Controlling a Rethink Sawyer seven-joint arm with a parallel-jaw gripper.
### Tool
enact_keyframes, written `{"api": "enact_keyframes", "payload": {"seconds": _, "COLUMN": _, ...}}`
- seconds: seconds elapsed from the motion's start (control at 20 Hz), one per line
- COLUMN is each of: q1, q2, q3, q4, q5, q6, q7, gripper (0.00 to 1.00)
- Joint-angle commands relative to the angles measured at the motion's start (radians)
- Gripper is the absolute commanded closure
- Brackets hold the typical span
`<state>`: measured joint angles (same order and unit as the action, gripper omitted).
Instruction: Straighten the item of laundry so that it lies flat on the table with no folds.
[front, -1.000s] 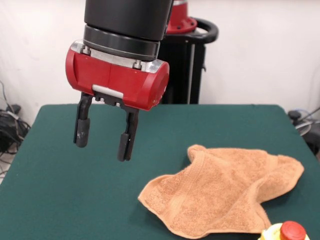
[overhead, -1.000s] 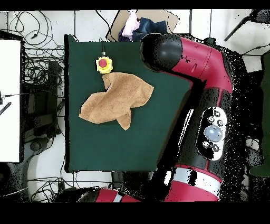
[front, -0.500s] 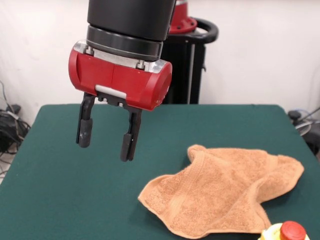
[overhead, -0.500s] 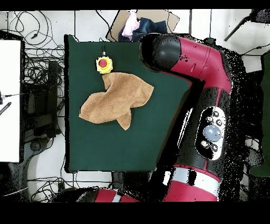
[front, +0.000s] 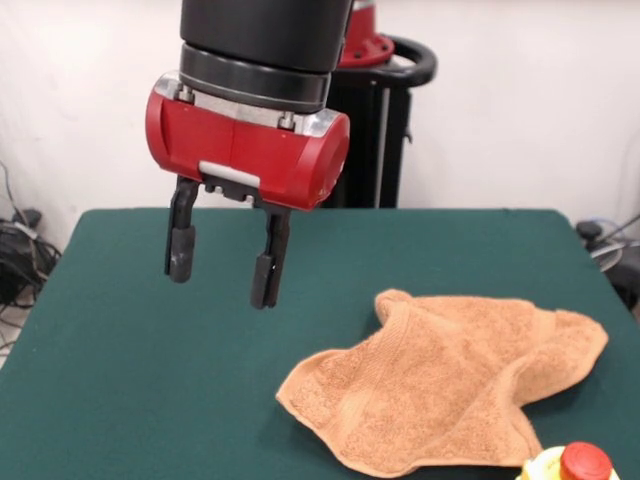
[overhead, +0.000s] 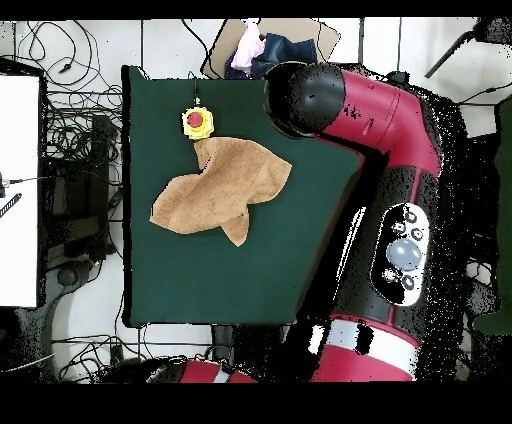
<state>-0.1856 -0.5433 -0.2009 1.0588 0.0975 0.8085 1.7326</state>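
Note:
The item of laundry (front: 450, 375), an orange-tan terry towel, lies crumpled with folded corners on the green table (front: 130, 380), at the front right in the front view. From overhead the laundry (overhead: 220, 187) sits toward the table's (overhead: 230, 280) upper left part. My gripper (front: 222, 272) hangs open and empty above the table, well left of the towel and clear of it. In the overhead view the arm's bulk (overhead: 310, 98) hides the gripper.
A yellow button box with a red cap (front: 572, 463) stands at the towel's front right corner, touching its edge (overhead: 198, 122). Cables and boxes lie on the floor around the table (overhead: 70, 150).
The gripper has shifted slightly right in the front view, still open. The towel has not moved.

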Motion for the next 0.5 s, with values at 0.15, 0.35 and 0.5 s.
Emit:
{"api": "enact_keyframes", "payload": {"seconds": 0.15, "q1": 0.033, "q2": -0.041, "q3": 0.037, "q4": 0.214, "q5": 0.073, "q6": 0.076, "q7": 0.262, "gripper": 0.00}}
{"api": "enact_keyframes", "payload": {"seconds": 0.35, "q1": 0.045, "q2": -0.056, "q3": 0.030, "q4": 0.243, "q5": 0.106, "q6": 0.113, "q7": 0.284, "gripper": 0.00}}
{"api": "enact_keyframes", "payload": {"seconds": 0.5, "q1": 0.045, "q2": -0.069, "q3": 0.032, "q4": 0.255, "q5": 0.140, "q6": 0.190, "q7": 0.296, "gripper": 0.00}}
